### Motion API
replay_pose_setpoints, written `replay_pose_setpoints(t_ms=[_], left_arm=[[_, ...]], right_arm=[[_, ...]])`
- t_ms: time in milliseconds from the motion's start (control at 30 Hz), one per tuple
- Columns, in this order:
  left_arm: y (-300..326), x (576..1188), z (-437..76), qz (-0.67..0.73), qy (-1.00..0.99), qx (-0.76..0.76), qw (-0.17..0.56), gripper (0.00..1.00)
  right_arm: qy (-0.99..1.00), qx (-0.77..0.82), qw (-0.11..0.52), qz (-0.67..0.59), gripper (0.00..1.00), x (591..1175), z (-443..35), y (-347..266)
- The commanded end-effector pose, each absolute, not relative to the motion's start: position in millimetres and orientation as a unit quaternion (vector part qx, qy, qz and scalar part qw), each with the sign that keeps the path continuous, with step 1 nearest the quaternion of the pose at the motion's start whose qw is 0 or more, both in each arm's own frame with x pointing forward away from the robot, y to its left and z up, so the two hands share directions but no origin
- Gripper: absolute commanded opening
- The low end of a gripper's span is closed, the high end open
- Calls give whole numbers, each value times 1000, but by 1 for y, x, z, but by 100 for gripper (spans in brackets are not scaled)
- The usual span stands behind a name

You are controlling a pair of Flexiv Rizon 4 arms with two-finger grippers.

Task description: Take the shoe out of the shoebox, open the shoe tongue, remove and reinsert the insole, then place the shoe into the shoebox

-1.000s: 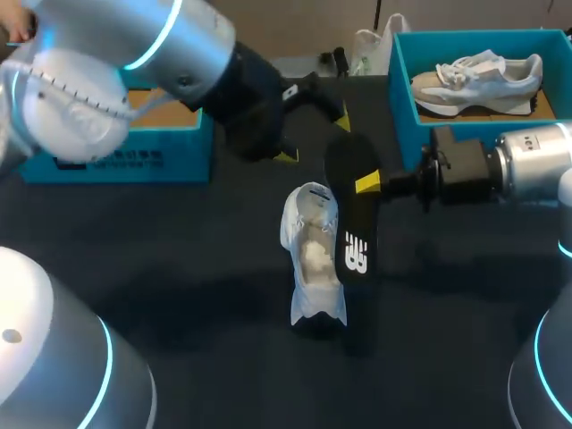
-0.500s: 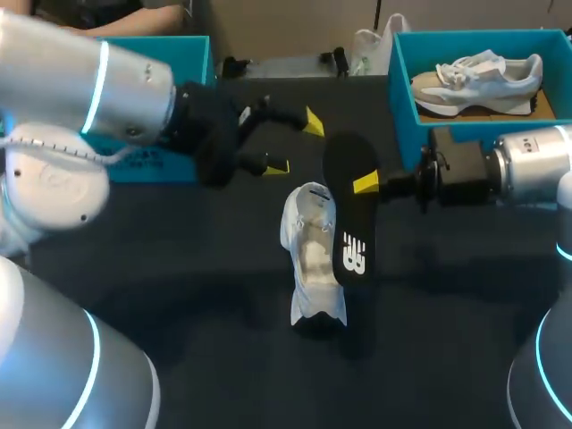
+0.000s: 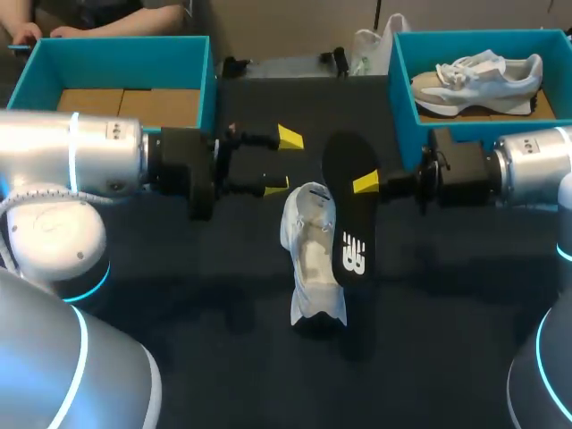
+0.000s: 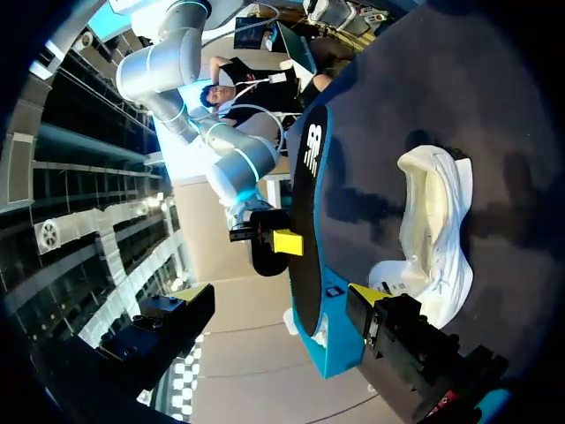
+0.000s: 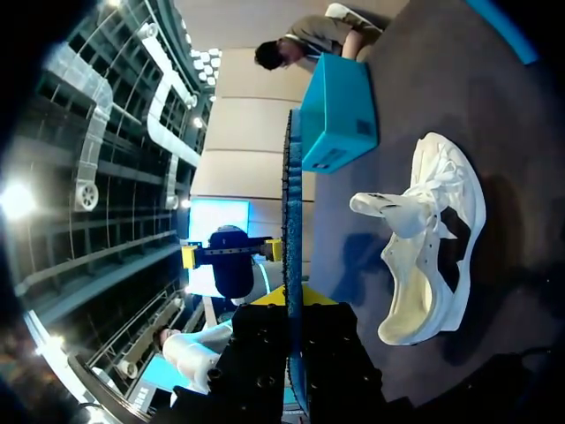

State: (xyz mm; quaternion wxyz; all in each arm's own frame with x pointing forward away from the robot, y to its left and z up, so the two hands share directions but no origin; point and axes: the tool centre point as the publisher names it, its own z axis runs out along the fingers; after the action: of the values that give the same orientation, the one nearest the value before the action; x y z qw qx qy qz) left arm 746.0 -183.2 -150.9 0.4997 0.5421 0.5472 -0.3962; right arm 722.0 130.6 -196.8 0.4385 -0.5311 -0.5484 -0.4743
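Left arm in from left, level, end effector (image 3: pixel 283 163) fingers spread, holding nothing. Right arm in from right, level, end effector (image 3: pixel 363 184) clamped on insole (image 3: pixel 350 223).

Occlusions around the held insole (image 3: pixel 350 210).
One flank of white shoe (image 3: pixel 311 255) masked by insole; second fingertip of right gripper (image 3: pixel 366 184) concealed behind insole.

Insole (image 5: pixel 290 221) btwn fingers (image 5: pixel 320 299), shoe (image 5: pixel 433 252) beside
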Motion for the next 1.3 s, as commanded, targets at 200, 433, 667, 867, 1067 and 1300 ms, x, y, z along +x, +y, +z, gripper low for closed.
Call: replay_pose_setpoints(t_ms=[200, 433, 667, 867, 1067, 1300], left_arm=[[-183, 744, -154, -416, 526, 524, 524, 100], [-183, 744, -154, -416, 526, 524, 524, 100], [-187, 748, -168, -422, 520, 515, 536, 100], [-191, 756, -179, -434, 524, 504, 531, 100], [-201, 760, -183, -437, 521, 503, 533, 100], [-216, 759, -187, -444, 516, 493, 542, 99]], right_arm=[[-549, -533, 439, -471, 0, 721, -197, 131], [-546, -533, 443, -470, 0, 717, -195, 132], [-523, -545, 442, -484, 0, 714, -196, 133], [-519, -545, 441, -489, 0, 712, -191, 139], [-520, -543, 442, -489, 0, 708, -188, 148], [-515, -542, 446, -492, 0, 705, -190, 158]])
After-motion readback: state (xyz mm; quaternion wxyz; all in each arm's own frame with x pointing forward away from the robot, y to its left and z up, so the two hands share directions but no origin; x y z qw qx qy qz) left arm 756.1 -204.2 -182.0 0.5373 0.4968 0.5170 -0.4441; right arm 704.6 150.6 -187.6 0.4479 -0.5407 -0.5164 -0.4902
